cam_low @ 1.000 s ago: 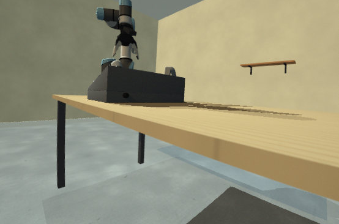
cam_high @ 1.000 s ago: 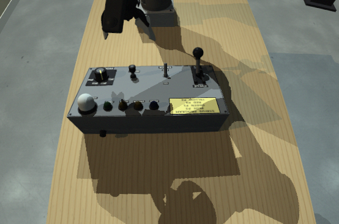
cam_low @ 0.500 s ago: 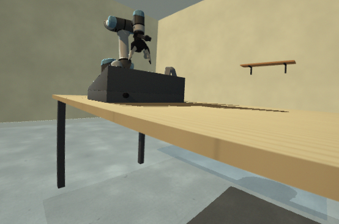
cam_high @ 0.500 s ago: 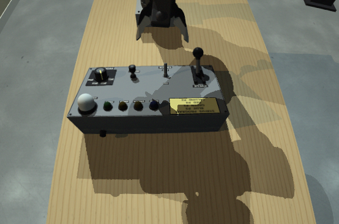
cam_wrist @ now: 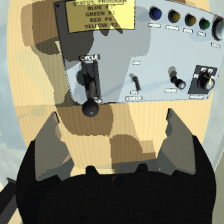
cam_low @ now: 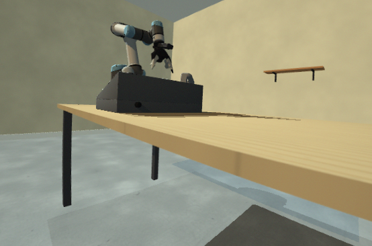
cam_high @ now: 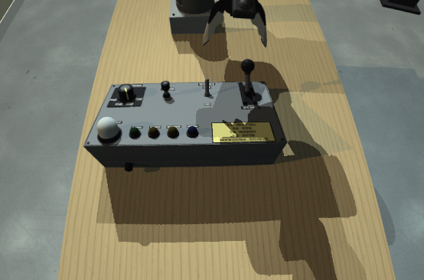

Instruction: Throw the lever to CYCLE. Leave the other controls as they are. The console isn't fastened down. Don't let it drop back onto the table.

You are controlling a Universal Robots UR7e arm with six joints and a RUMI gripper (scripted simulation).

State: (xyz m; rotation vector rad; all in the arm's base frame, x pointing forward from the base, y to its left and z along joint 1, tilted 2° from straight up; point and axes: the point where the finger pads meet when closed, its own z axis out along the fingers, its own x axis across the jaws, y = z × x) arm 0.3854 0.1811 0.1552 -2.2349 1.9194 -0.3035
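A grey console (cam_high: pixel 184 122) sits across the wooden table. Its black ball-topped lever (cam_high: pixel 248 76) stands at the console's far right, leaning toward the robot's base; it also shows in the wrist view (cam_wrist: pixel 90 92). My gripper (cam_high: pixel 234 40) is open and empty, hovering above the table behind the console, just beyond the lever and apart from it. In the side view the gripper (cam_low: pixel 162 65) hangs above the console's (cam_low: pixel 151 95) far edge.
The console also carries a rotary knob (cam_high: pixel 126 92), a small toggle (cam_high: pixel 166 89), a thin slider (cam_high: pixel 207 88), a white dome button (cam_high: pixel 107 127), several small coloured buttons (cam_high: pixel 162 131) and a yellow plate (cam_high: pixel 242 131). The robot's base (cam_high: pixel 193 4) stands behind.
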